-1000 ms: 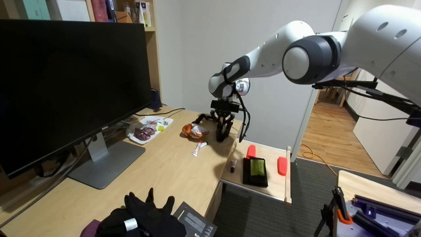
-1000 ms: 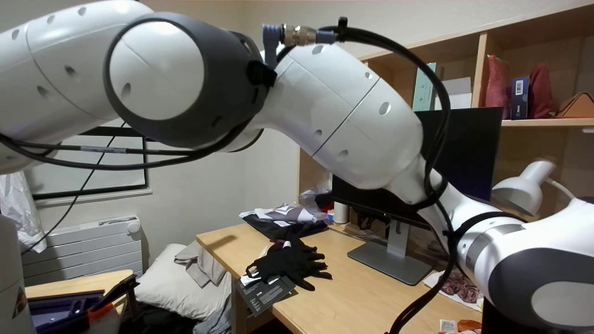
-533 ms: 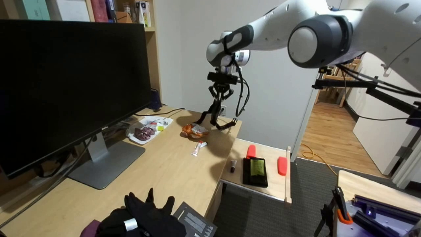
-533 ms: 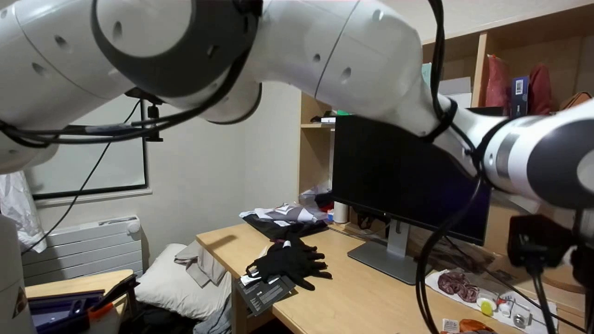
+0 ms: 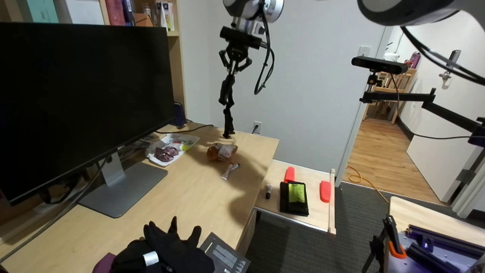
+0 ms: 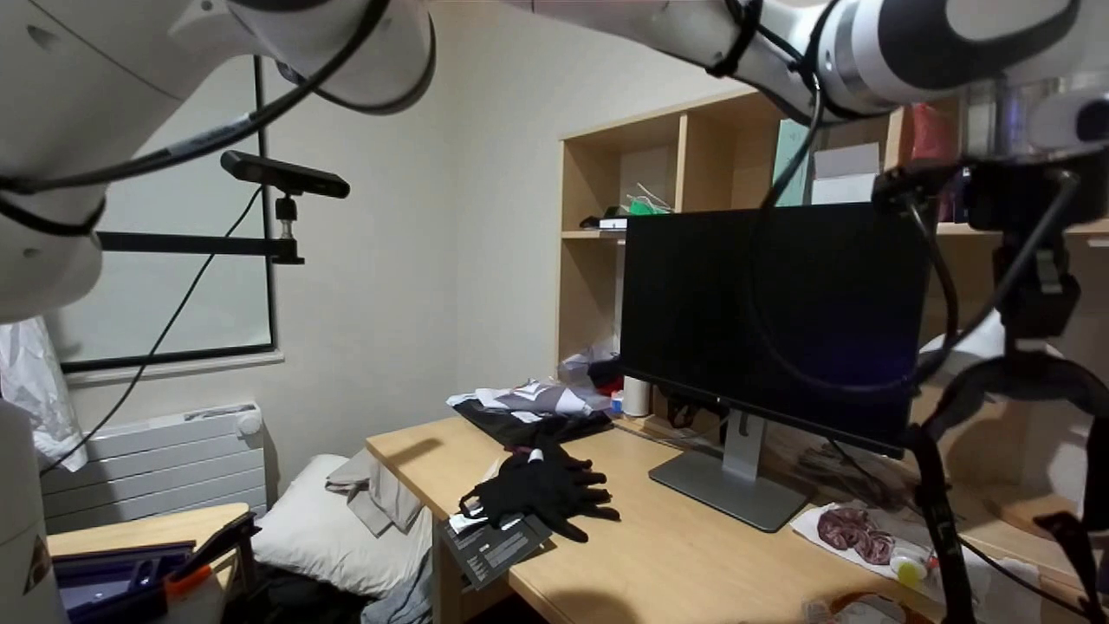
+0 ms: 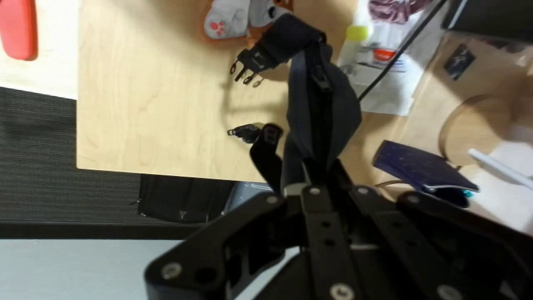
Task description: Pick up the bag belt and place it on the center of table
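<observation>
One bag belt dangles beneath the gripper (clenched on it), over the table.

Black gloves overlap a printed card; a monitor stands upright.

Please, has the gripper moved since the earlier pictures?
Yes, upward. In an exterior view, the gripper has risen from below the lower right corner of the monitor to well above that level, and shifted slightly nearer the monitor in the picture.
</observation>
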